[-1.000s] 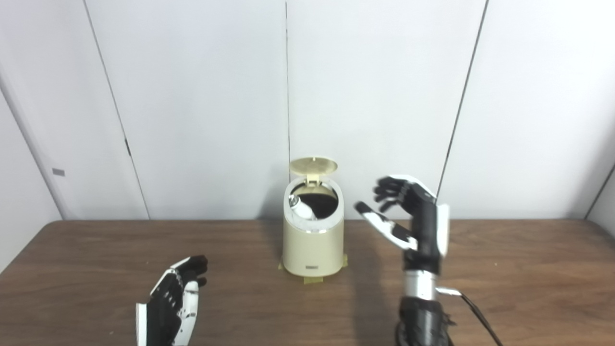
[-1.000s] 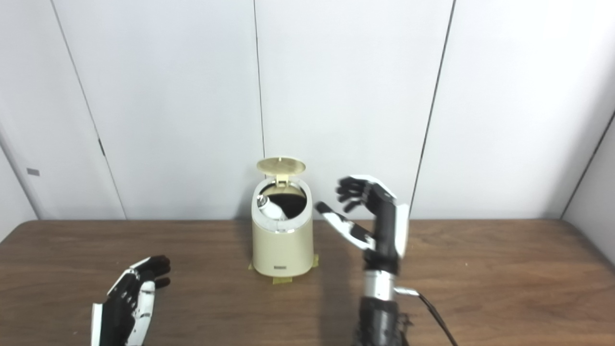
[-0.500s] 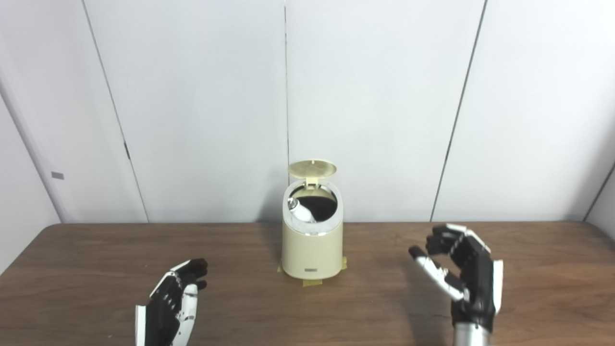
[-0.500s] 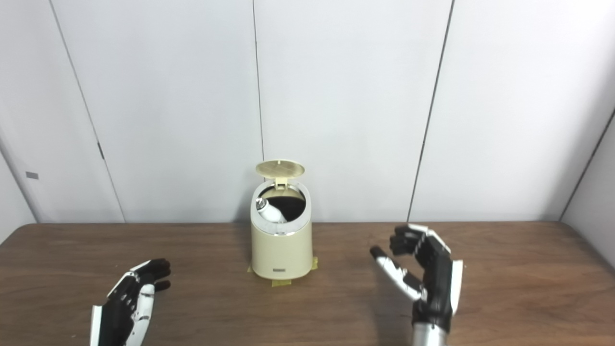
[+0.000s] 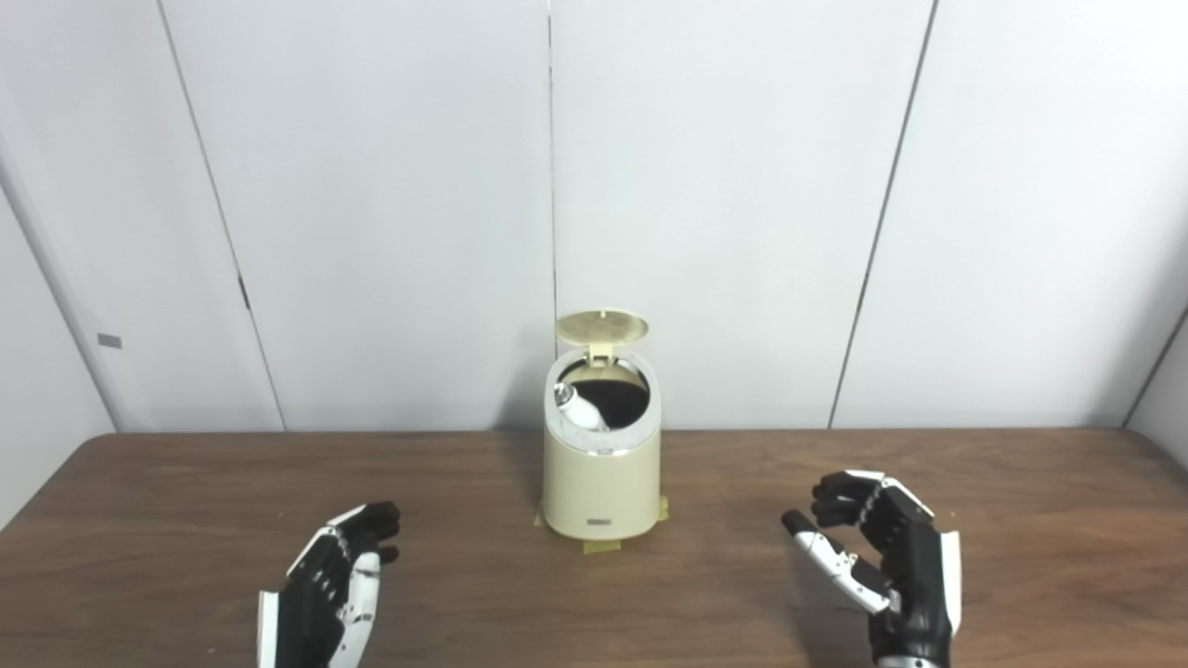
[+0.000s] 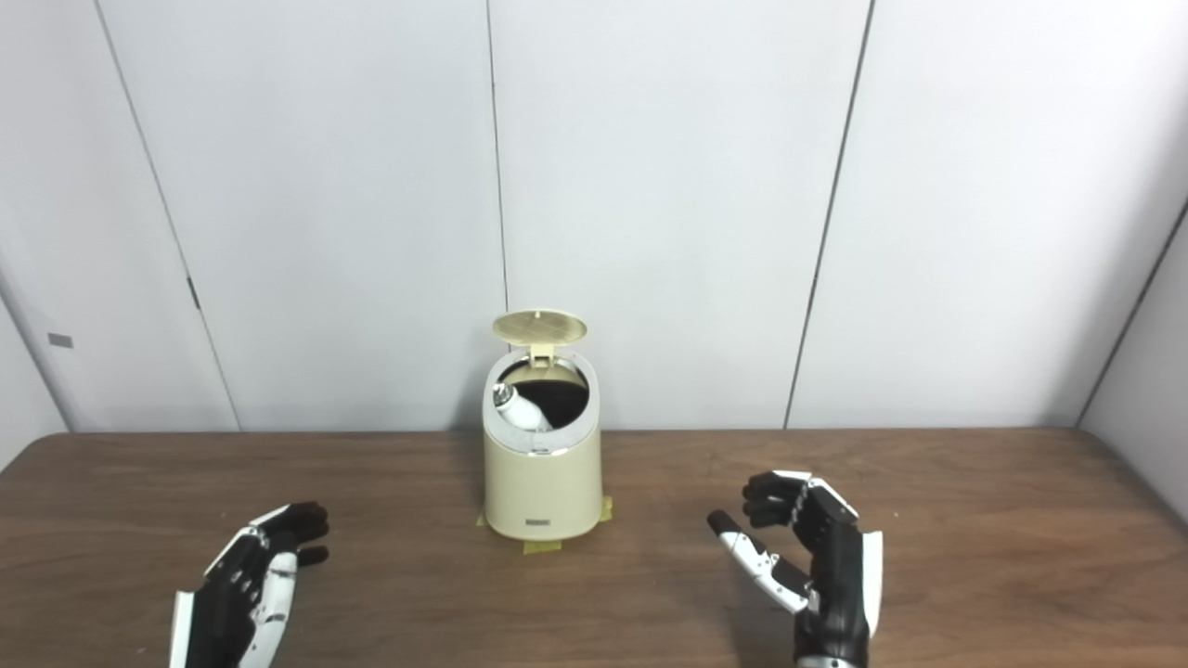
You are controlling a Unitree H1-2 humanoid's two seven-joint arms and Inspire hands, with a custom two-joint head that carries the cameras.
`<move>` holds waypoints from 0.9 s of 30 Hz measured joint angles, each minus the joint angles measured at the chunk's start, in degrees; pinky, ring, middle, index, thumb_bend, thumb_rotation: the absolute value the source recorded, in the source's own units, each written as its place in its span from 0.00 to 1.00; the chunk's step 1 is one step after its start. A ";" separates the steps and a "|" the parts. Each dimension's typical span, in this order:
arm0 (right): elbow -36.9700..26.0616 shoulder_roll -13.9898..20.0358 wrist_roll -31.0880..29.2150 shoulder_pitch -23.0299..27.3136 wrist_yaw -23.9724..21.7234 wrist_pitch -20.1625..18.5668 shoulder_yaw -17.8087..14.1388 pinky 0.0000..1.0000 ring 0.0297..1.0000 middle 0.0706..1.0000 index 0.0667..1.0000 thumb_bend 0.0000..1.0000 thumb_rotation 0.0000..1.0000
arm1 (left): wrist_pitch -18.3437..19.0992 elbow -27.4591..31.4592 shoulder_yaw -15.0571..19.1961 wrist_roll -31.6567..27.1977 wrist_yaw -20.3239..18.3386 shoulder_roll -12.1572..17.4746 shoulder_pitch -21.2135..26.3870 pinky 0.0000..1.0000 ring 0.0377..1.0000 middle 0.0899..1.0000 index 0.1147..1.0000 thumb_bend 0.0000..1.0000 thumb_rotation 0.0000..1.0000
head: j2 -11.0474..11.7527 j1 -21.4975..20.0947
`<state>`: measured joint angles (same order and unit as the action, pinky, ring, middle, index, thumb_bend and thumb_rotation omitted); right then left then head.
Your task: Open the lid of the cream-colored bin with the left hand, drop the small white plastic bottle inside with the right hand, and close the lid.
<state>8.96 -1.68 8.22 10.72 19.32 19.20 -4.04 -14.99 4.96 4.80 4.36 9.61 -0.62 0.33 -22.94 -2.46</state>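
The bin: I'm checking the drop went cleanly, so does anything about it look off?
The white bottle leans against the cream bin's left inner wall, cap near the rim, not sunk out of sight. The lid stands open; both hands are away.

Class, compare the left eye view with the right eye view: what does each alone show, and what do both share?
Left eye view only: more wall beside the table's left edge. Right eye view only: more wall beside its right edge. Both: the cream bin with lid raised, white bottle inside, left hand and right hand open, empty.
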 measured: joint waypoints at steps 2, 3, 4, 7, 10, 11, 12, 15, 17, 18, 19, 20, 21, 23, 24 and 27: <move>0.09 0.04 -0.10 0.01 -0.31 0.20 0.07 0.45 0.49 0.50 0.45 0.48 0.14 | 0.00 0.00 0.15 -0.05 -0.35 0.29 -0.13 0.66 0.71 0.68 0.64 0.23 0.55 | -0.18 0.00; 0.10 0.06 -0.12 0.01 -0.59 0.31 0.10 0.45 0.49 0.50 0.45 0.48 0.14 | 0.01 0.02 0.25 -0.12 -0.50 0.43 -0.19 0.66 0.71 0.68 0.64 0.23 0.55 | -0.26 0.00; 0.10 0.07 -0.14 0.01 -0.74 0.35 0.16 0.45 0.49 0.50 0.45 0.48 0.14 | 0.01 0.06 0.36 -0.19 -0.62 0.55 -0.23 0.65 0.71 0.68 0.64 0.23 0.55 | -0.35 -0.09; 0.14 0.19 0.34 -0.01 -0.82 0.37 0.32 0.44 0.49 0.50 0.45 0.48 0.15 | 0.18 0.41 0.51 -0.39 -0.91 0.82 -0.37 0.65 0.70 0.68 0.64 0.23 0.55 | -0.70 -0.61; 0.22 0.22 1.01 -0.01 -0.80 0.66 0.38 0.43 0.48 0.50 0.45 0.48 0.15 | 0.49 1.54 0.54 -0.99 -1.21 0.88 -0.62 0.65 0.70 0.67 0.63 0.22 0.53 | -0.79 -0.53; 0.27 0.22 1.20 -0.01 -0.80 0.93 0.36 0.44 0.48 0.50 0.45 0.48 0.15 | 0.54 2.20 0.53 -1.22 -1.28 0.86 -0.64 0.66 0.70 0.67 0.63 0.22 0.54 | -0.88 -0.18; 0.31 0.21 1.23 0.01 -0.79 1.01 0.32 0.44 0.49 0.50 0.45 0.48 0.15 | 0.67 2.57 0.51 -1.36 -1.38 0.87 -0.57 0.66 0.70 0.67 0.63 0.22 0.54 | -0.88 -0.17; 0.72 0.07 1.01 0.13 -0.73 1.00 -0.10 0.44 0.48 0.50 0.45 0.48 0.15 | 2.63 4.37 0.44 -1.27 -1.69 1.11 0.00 0.66 0.70 0.67 0.64 0.25 0.59 | -0.97 0.53; 0.95 -0.10 0.95 0.21 -0.68 0.99 -0.34 0.44 0.48 0.50 0.45 0.48 0.15 | 4.77 5.95 -0.03 -0.75 -3.31 2.70 1.65 0.71 0.74 0.71 0.68 0.32 0.68 | -1.23 0.97; 1.04 -0.15 0.99 0.26 -0.63 0.98 -0.41 0.45 0.48 0.50 0.45 0.48 0.15 | 6.63 7.19 -0.65 0.00 -4.86 4.53 2.96 0.75 0.77 0.74 0.71 0.35 0.71 | -1.32 1.23; 1.13 -0.19 1.09 0.32 -0.58 0.93 -0.45 0.45 0.48 0.50 0.45 0.48 0.15 | 8.82 8.85 -1.33 0.59 -7.00 6.90 4.61 0.76 0.79 0.76 0.73 0.38 0.74 | -1.32 1.32; 1.21 -0.24 1.24 0.38 -0.52 0.86 -0.51 0.45 0.48 0.50 0.45 0.48 0.15 | 11.26 10.34 -2.02 1.38 -8.86 9.55 6.60 0.77 0.79 0.77 0.75 0.41 0.75 | -1.41 1.49; 1.26 -0.29 1.36 0.41 -0.39 0.76 -0.59 0.45 0.48 0.50 0.45 0.48 0.15 | 13.53 11.50 -2.33 2.45 -10.51 12.01 8.94 0.77 0.80 0.78 0.76 0.44 0.78 | -1.58 1.67; 1.26 -0.41 1.47 0.46 -0.15 0.49 -0.74 0.44 0.48 0.49 0.45 0.48 0.15 | 17.59 13.45 -2.31 4.35 -12.36 15.56 13.41 0.78 0.83 0.79 0.79 0.49 0.84 | -1.58 1.67; 1.27 -0.49 1.50 0.50 -0.07 0.42 -0.79 0.44 0.48 0.49 0.45 0.48 0.14 | 19.97 14.57 -2.33 5.38 -13.01 16.92 15.54 0.80 0.84 0.80 0.80 0.49 0.85 | -1.67 1.67; 1.39 -0.78 1.72 0.77 0.24 -0.17 -0.79 0.44 0.47 0.49 0.45 0.48 0.14 | 27.33 17.62 -2.72 6.72 -16.26 19.53 20.95 0.87 0.90 0.86 0.85 0.52 0.94 | -1.94 1.14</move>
<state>10.35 -2.46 9.94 11.49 19.56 19.03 -4.83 12.34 22.57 2.08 11.07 -6.66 18.92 21.28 -24.87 -1.32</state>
